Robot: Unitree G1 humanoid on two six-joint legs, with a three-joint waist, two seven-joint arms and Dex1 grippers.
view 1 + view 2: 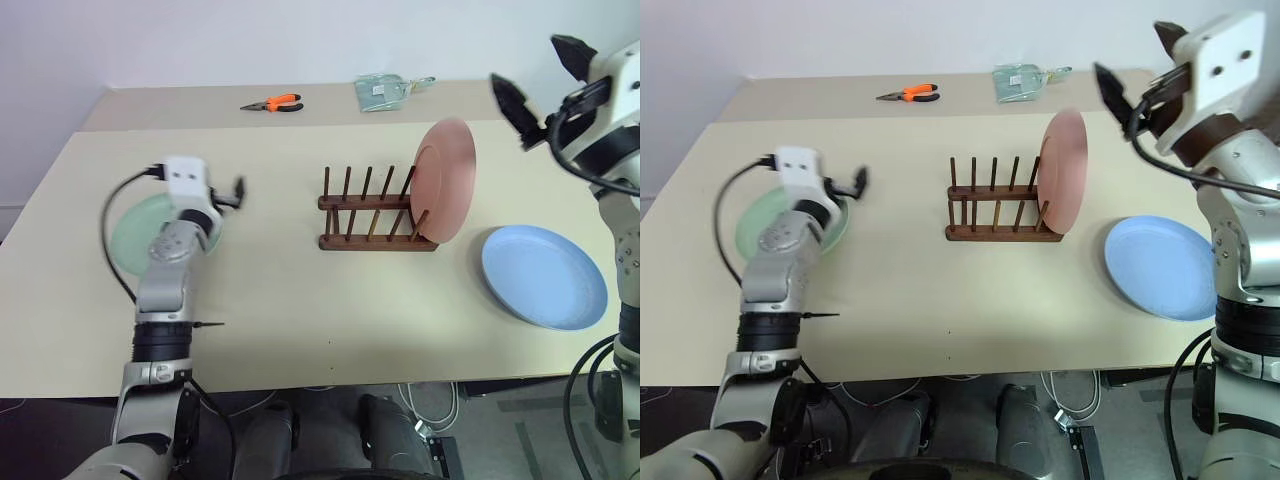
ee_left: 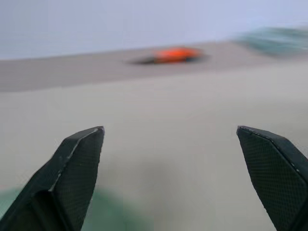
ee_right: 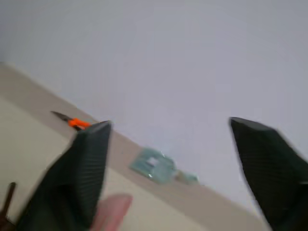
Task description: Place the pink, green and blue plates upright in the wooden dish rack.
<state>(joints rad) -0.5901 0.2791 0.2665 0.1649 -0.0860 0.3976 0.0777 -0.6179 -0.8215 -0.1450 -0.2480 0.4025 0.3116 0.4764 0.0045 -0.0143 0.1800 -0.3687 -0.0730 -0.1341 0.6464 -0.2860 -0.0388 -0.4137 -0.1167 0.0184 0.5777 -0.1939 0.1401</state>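
The pink plate (image 1: 445, 180) stands upright in the right end of the wooden dish rack (image 1: 365, 240), leaning on its pegs. To the right of the rack, the blue plate (image 1: 545, 277) lies flat on the table. The green plate (image 1: 130, 232) lies flat at the left, partly covered by my left arm. My left gripper (image 2: 169, 129) hovers just above the green plate's far edge, open and empty. My right gripper (image 1: 540, 80) is raised above and to the right of the pink plate, open wide with nothing between its fingers.
Orange-handled pliers (image 1: 273, 103) and a clear packet (image 1: 385, 90) lie on the far table behind the rack. The rack's other peg slots to the left of the pink plate hold nothing. The table's front edge (image 1: 330, 385) runs close to me.
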